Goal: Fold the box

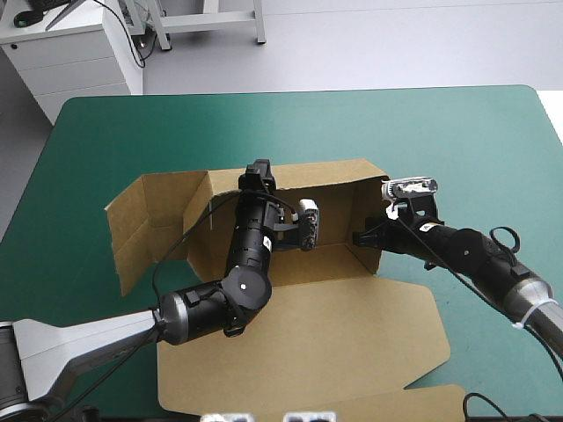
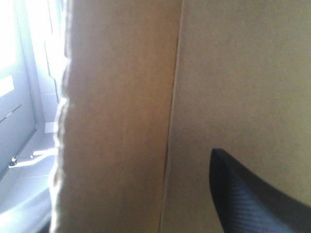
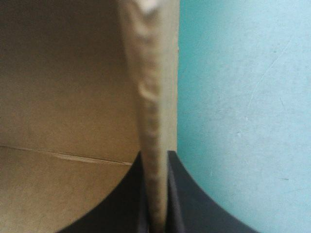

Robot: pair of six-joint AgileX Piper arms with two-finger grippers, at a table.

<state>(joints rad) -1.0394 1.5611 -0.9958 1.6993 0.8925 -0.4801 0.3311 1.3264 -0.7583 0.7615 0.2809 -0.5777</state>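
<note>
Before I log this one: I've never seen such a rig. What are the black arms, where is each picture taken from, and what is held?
These are two robot arms at a table with a teal-green cover. The high view looks down from above and behind; the other two come from cameras on each wrist, looking along the claw. On the table lies a brown box, walls raised, lid flat toward the near edge. The right claw is shut on the box's right wall; its wrist view shows the board's edge pinched there. The left claw reaches to the far wall and looks open: one finger shows beside the board.
</note>
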